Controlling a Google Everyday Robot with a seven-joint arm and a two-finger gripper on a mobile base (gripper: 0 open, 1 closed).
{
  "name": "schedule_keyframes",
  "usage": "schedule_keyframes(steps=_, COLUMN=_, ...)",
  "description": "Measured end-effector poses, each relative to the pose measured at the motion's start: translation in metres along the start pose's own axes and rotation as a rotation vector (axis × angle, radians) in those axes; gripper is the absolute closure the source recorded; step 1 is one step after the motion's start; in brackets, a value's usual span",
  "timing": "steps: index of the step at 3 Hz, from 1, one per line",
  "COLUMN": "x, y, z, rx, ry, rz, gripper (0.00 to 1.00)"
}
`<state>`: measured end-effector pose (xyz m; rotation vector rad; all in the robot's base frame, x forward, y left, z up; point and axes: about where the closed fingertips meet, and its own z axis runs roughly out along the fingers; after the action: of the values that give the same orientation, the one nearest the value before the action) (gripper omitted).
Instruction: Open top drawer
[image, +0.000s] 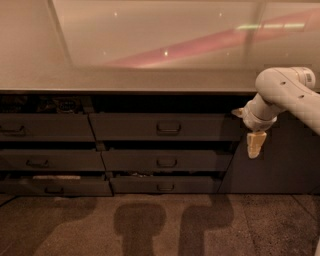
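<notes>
Countertop (125, 80): long pale surface across the full width, its front edge overhanging the drawers; behind it a glossy pane (165, 30) carries a pink streak of reflected light.
Floor (260, 225): dark speckled carpet, with soft shadows (140, 225) lying before the cabinet.
Top drawer (125, 127): centre column, uppermost row, just under the counter edge. It has a wide dark grey front, a small loop handle (169, 128) at its middle and a black gap above it.
Lower drawers (130, 161): two narrower fronts stacked beneath it, with the same handles.
Left drawers (50, 127): three more fronts, cut off by the frame's left edge.
Contents: dark clutter (65, 104) shows above the upper left front and a pale flat thing (52, 177) above the lowest left one, both too dim to name.
Gripper (254, 142): hangs pointing down from the white arm (285, 90), just beside the top drawer's right end, in front of the plain panel (290, 165) and well apart from the handle.
Pincer state: open.
Room to move: carpet runs along the whole foreground before the fronts — the arm enters from the right edge.
</notes>
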<state>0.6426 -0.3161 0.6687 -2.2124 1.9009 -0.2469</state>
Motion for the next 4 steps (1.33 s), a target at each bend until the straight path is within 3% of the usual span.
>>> schedule_keyframes(steps=1, x=0.0, y=0.0, z=0.0, rx=0.0, ry=0.0, rz=0.0, gripper=0.0)
schedule_keyframes(steps=3, x=0.026, y=-0.005, z=0.028, rx=-0.092, ry=-0.033, rz=0.024, gripper=0.0)
schedule_keyframes(steps=4, x=0.025, y=-0.002, z=0.03, rx=-0.104, ry=-0.029, rz=0.018, gripper=0.0)
